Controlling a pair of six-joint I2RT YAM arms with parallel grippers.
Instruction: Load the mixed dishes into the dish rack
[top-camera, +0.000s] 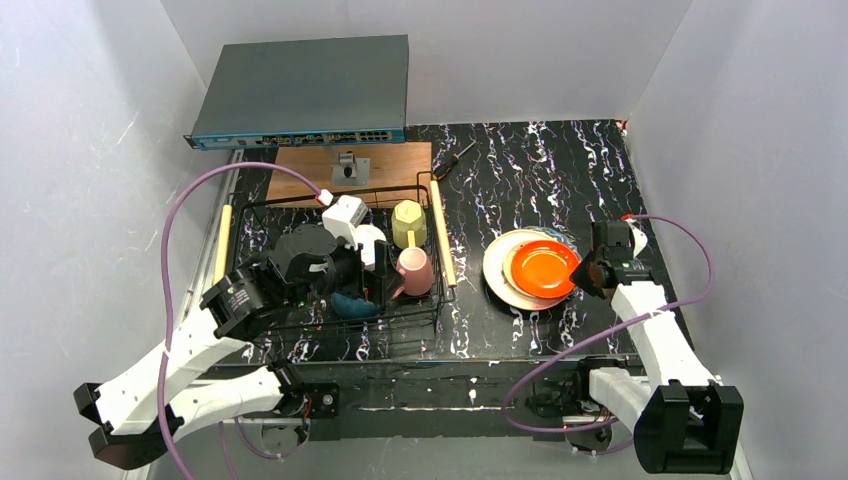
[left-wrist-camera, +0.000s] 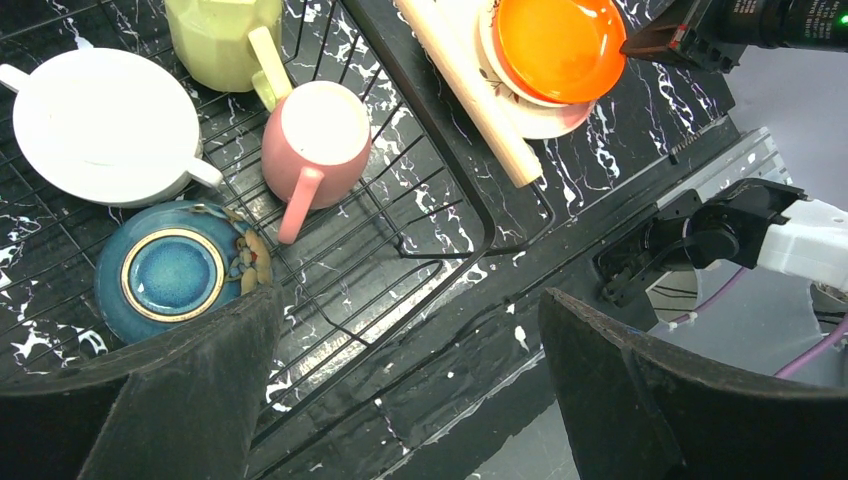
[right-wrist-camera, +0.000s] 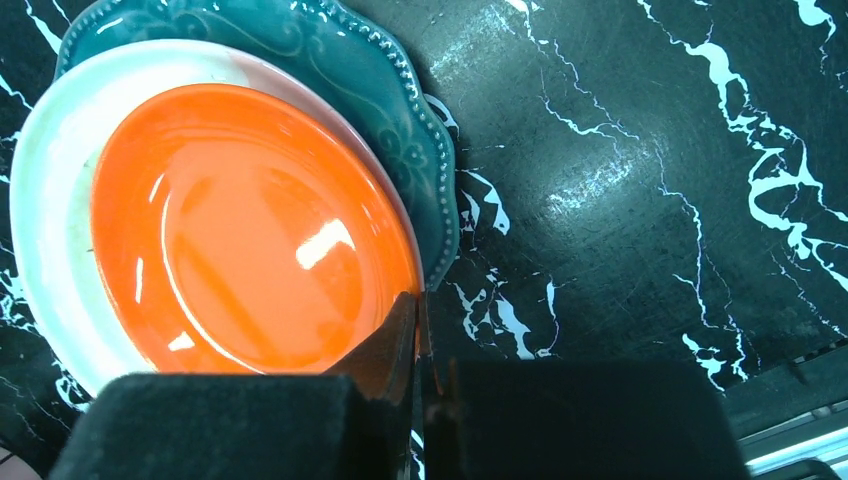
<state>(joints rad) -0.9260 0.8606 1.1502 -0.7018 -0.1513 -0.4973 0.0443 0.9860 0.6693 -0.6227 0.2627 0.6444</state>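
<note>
Left gripper (left-wrist-camera: 408, 330) wide open, empty, over dish rack (top-camera: 400, 322) holding blue-teal bowl (left-wrist-camera: 170, 270), pink mug (left-wrist-camera: 315, 140), white cup (left-wrist-camera: 100, 125), yellow-green mug (left-wrist-camera: 220, 35); right gripper (right-wrist-camera: 418, 312) pinches rim of orange plate (right-wrist-camera: 250, 230), stacked on cream plate (right-wrist-camera: 50, 200) and teal plate (right-wrist-camera: 380, 80) mid-worktop right of rack, so three plates left to load.
</note>
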